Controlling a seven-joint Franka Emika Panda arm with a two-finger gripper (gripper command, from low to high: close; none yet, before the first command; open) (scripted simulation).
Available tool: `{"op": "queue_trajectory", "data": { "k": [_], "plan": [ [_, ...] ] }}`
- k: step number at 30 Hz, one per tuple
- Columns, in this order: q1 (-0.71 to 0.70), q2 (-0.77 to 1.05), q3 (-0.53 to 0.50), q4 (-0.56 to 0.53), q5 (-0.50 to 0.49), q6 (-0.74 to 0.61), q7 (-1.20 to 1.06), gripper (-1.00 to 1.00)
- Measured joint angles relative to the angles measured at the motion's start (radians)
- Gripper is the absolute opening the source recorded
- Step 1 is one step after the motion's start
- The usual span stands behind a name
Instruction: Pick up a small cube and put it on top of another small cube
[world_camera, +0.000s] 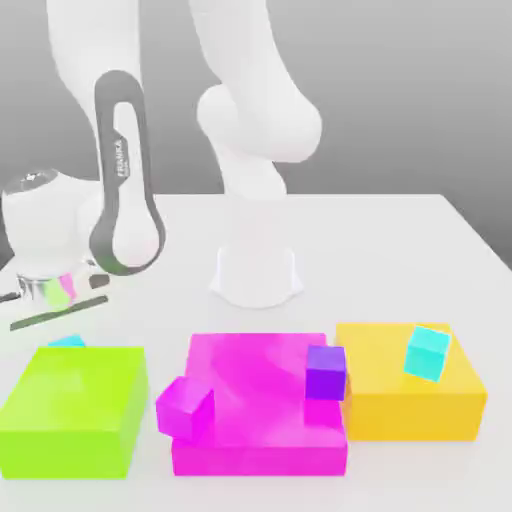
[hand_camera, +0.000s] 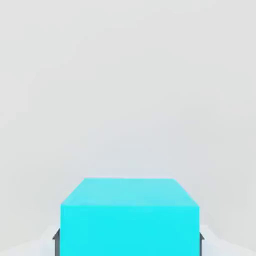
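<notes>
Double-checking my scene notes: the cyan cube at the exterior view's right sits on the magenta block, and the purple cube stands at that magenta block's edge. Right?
The exterior view shows the cyan cube on the orange block; the rest holds.

In the exterior view, the brand name "FRANKA" can be read, running lengthwise in pale capital letters on the dark grey, elongated, rounded panel (world_camera: 122, 200) of the glossy white robot arm (world_camera: 95, 40) at the left.
</notes>
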Motion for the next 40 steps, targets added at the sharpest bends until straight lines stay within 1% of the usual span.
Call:
{"op": "queue_trajectory", "data": {
  "k": [2, 7, 9, 11, 14, 16, 22, 29, 31, 36, 37, 40],
  "plan": [
    [0.009, -0.036, -0.010, -0.007, -0.007, -0.030, 0.006, -1.00],
    [0.029, -0.206, -0.044, -0.040, -0.061, -0.166, 0.046, -1.00],
    [0.049, -0.245, -0.036, -0.030, -0.079, -0.223, 0.053, -1.00],
    [0.052, -0.267, -0.038, 0.001, -0.111, -0.264, 0.027, -1.00],
    [0.153, -0.330, 0.024, 0.003, -0.078, -0.319, -0.032, -1.00],
    [0.241, -0.378, 0.063, -0.006, -0.045, -0.355, -0.069, -1.00],
    [0.445, -0.520, 0.198, -0.039, 0.040, -0.459, -0.165, -1.00],
    [0.713, -0.665, 0.359, -0.083, 0.111, -0.567, -0.252, -1.00],
    [0.758, -0.665, 0.394, -0.093, 0.114, -0.561, -0.264, -1.00],
    [0.743, -0.523, 0.433, -0.116, 0.069, -0.398, -0.232, -1.00],
    [0.739, -0.490, 0.438, -0.120, 0.061, -0.362, -0.227, 1.00],
    [0.739, -0.490, 0.438, -0.120, 0.061, -0.362, -0.227, 1.00]
  ]
}}
